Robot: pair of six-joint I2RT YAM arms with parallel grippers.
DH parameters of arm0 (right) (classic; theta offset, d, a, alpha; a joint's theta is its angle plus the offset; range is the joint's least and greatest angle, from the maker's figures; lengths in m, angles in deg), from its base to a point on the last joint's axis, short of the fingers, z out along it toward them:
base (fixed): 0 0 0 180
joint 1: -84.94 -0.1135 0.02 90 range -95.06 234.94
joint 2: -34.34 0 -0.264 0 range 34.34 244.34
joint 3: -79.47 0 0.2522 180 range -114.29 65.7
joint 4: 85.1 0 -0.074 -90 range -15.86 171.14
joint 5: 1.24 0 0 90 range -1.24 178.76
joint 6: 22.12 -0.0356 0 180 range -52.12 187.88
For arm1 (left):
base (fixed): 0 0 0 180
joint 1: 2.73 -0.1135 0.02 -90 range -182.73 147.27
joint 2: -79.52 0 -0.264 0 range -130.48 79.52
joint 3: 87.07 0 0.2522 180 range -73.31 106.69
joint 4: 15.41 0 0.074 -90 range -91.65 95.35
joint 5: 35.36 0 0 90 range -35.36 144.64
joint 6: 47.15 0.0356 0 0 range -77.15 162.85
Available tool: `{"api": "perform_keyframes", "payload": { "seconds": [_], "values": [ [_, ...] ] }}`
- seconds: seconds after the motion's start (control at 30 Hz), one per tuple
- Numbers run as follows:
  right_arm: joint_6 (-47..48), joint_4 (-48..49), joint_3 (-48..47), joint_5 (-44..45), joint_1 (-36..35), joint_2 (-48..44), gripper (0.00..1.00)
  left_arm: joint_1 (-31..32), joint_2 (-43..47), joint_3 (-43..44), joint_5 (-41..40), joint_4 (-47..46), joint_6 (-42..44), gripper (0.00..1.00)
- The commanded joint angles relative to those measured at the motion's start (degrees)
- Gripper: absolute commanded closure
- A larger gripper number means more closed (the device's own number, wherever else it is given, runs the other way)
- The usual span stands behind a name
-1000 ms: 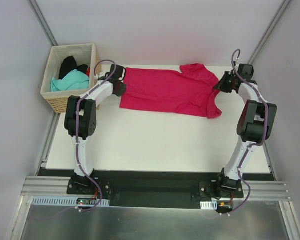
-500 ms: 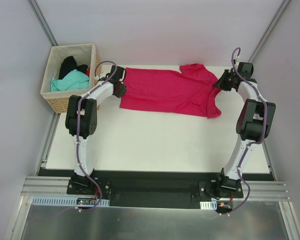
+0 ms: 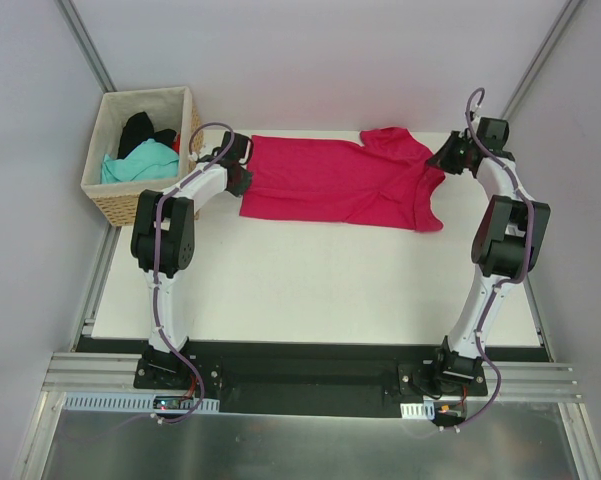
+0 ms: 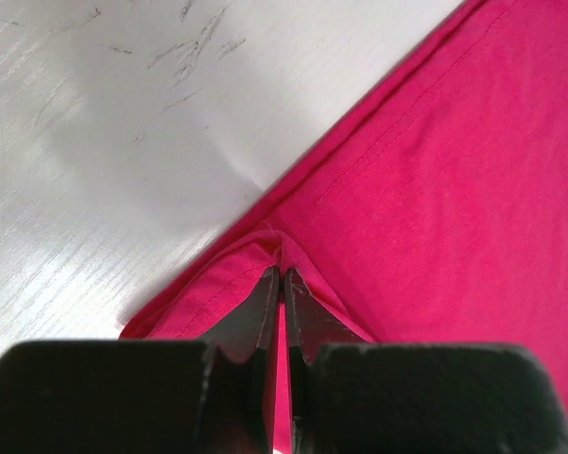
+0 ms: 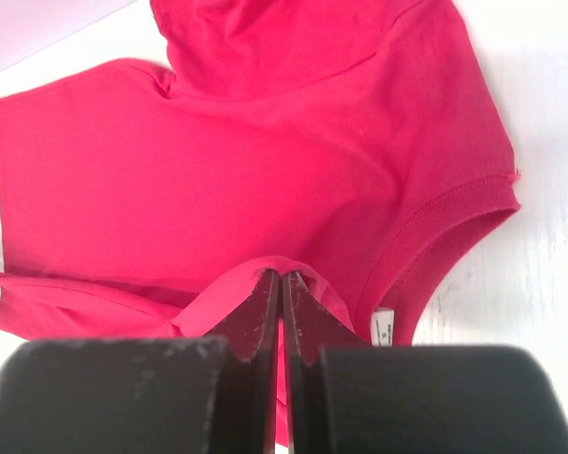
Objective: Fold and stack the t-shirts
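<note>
A crimson-pink t-shirt [image 3: 335, 182] lies stretched across the far half of the white table, partly folded lengthwise. My left gripper [image 3: 244, 178] is shut on the shirt's hem edge at its left end; in the left wrist view the cloth [image 4: 435, 189] is pinched between the closed fingertips [image 4: 281, 274]. My right gripper [image 3: 442, 162] is shut on a fold of the shirt at its right end, near the collar; the right wrist view shows that pinch [image 5: 281, 276], the shirt [image 5: 265, 161] beyond, and a small white neck label [image 5: 384, 325]. A teal t-shirt [image 3: 140, 162] and a black one [image 3: 140, 130] lie in the basket.
A woven wicker basket [image 3: 120, 203] with pale lining stands at the table's far left corner, just left of the left arm. Grey walls close in the back and both sides. Bare white tabletop [image 3: 320, 290] lies between the shirt and the arm bases.
My right gripper has drawn slightly away with the shirt's end, pulling the cloth tauter. The left gripper has held still.
</note>
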Motion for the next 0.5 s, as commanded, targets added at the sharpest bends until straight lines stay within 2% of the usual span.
{"api": "perform_keyframes", "payload": {
  "seconds": [0.0,0.47],
  "values": [
    [-0.9,1.3,-3.3,-1.8,-0.1,1.0,0.99,-0.5,0.8,-0.3,-1.4,0.7,-0.5,1.0],
    [-1.4,1.5,-4.5,-2.9,-0.7,3.4,1.0,-0.5,0.3,0.5,-1.0,0.9,0.4,1.0]
  ]
}}
